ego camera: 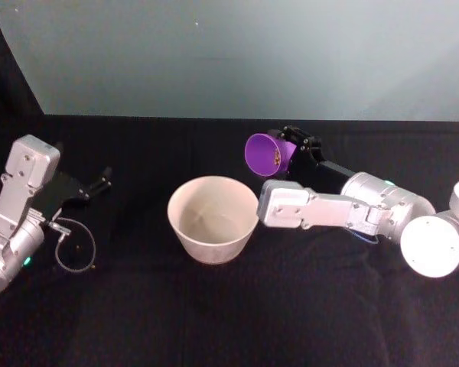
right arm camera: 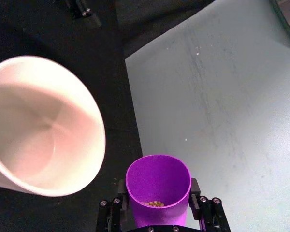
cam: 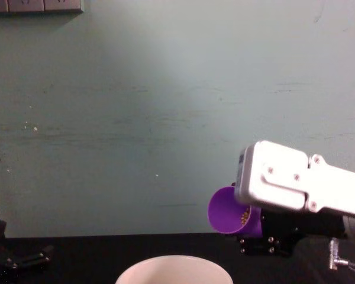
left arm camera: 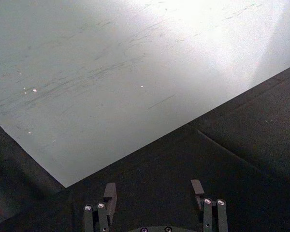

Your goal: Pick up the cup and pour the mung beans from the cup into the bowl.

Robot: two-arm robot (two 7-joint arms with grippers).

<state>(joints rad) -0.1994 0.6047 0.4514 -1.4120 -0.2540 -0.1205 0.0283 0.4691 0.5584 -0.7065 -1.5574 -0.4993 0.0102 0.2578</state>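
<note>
— Black cloth [ego camera: 214, 321] covers the table, we record, with a pale green wall [ego camera: 252, 53] behind it. What stands on it?
— We find the bowl [ego camera: 213, 218] upright near the middle, mouth up. It is well apart from the left gripper [ego camera: 99, 182], which is parked at the table's left side, fingers spread and released.
— And the right gripper [ego camera: 288, 151]?
— We note it reaching in from the right, clamped on the cup [ego camera: 266, 154], one finger on each outer side of its body. The cup is lifted off the cloth and tipped on its side, mouth turned toward the robot's left. It hangs just beyond the bowl's far right rim and higher than it.
— Contents?
— We see the mung beans [right arm camera: 154, 204] lying inside the cup against its lower wall.
</note>
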